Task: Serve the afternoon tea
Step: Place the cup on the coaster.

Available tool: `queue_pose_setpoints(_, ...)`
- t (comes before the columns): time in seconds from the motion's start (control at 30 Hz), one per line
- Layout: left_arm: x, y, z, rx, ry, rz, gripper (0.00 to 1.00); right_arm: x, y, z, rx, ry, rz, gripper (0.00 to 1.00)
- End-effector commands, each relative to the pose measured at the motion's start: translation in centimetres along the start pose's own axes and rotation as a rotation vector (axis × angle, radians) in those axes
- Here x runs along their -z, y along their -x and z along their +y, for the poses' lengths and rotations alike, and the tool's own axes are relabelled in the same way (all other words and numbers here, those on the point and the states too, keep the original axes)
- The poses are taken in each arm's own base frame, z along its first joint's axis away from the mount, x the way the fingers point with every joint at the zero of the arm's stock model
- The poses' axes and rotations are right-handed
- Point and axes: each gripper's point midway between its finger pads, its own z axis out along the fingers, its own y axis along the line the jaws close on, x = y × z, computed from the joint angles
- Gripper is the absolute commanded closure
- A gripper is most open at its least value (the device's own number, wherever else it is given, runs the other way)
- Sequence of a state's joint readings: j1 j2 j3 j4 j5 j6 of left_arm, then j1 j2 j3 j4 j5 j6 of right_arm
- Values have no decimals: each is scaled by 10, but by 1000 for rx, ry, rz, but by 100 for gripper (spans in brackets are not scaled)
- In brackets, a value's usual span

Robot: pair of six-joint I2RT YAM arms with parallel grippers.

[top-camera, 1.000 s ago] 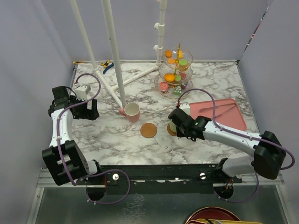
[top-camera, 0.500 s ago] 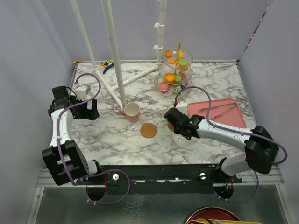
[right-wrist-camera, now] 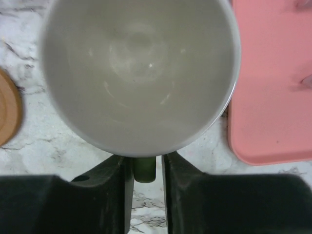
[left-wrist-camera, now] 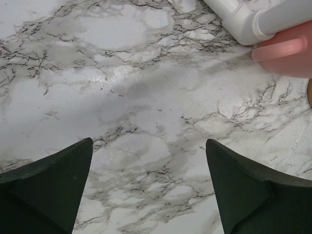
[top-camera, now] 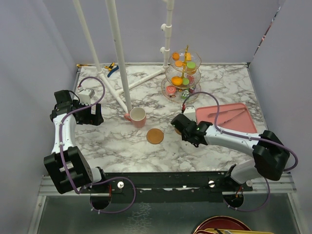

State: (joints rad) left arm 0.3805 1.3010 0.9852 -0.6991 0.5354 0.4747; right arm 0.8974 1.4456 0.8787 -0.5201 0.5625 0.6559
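The pale-green mug fills the right wrist view from above, empty, beside the pink tray. My right gripper is open only a little, astride the mug's green handle, with a thin gap on the right side. In the top view the right gripper covers the mug, and a sliver of brown coaster shows under it. A second coaster lies bare to the left. The pink mug stands further left. My left gripper is open over bare marble. The glass tiered stand holds macarons at the back.
The flat pink tray lies right of the green mug, close to it. White pipes rise from the table at the back left, one foot next to the pink mug. Purple walls close three sides.
The right arm has sunk slightly and shifted left with the green mug, and its jaws have loosened around the handle. The left arm has not moved.
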Motion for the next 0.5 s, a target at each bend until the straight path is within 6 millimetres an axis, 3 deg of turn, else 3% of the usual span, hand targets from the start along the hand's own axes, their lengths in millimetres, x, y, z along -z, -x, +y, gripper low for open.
queue_pose_setpoints(0.0,7,10,-5,-5,-21,-39,1,-2,-38,-17,48,-34,114,66)
queue_pose_setpoints(0.17,5,8,-9,0,-42,-41,1,7,-23,-20,21,-46,82,43)
queue_pose_setpoints(0.33,-4,4,-22,4,-106,-46,1,32,9,-15,-35,8,0,32)
queue_pose_setpoints(0.47,-21,15,-31,-26,-99,-72,1,48,24,-10,-65,64,-30,30)
